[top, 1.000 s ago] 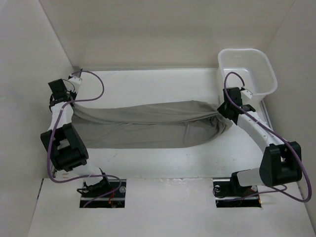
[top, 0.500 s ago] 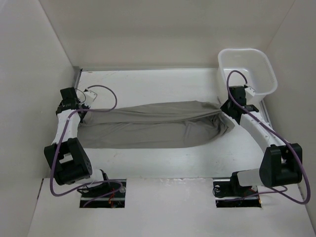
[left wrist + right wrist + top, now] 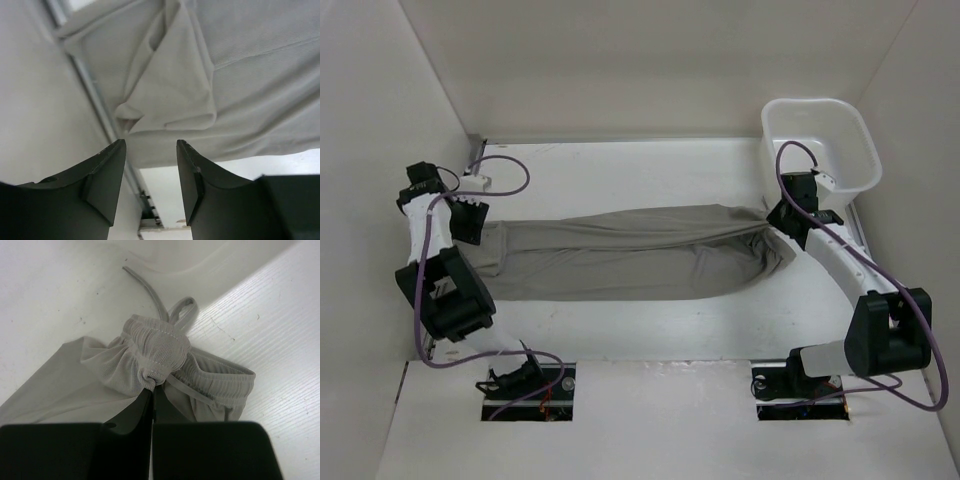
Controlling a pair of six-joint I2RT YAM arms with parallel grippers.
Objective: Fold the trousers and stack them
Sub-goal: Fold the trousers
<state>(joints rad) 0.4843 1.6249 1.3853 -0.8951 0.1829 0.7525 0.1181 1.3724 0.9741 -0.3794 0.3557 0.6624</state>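
The grey-taupe trousers point(image 3: 630, 250) lie stretched left to right across the white table. My right gripper point(image 3: 778, 216) is shut on the bunched elastic waistband point(image 3: 157, 347) at their right end; the drawstring point(image 3: 150, 292) trails past it. In the right wrist view the right gripper point(image 3: 152, 388) has its jaws pressed together with cloth pinched at the tips. My left gripper point(image 3: 473, 224) sits at the leg ends on the left. In the left wrist view the left gripper point(image 3: 150, 143) is open and empty, with the folded leg hem point(image 3: 170, 95) lying just beyond the fingertips.
A white plastic tub point(image 3: 817, 102) stands at the back right, right behind the right gripper. White walls close in the table on the left, right and back. A metal rail point(image 3: 92, 90) runs along the left wall's foot, beside the left gripper.
The left gripper has let go of the leg ends and opened. The cloth's left end, held taut and raised before, has dropped flat on the table. The right gripper has hardly moved.
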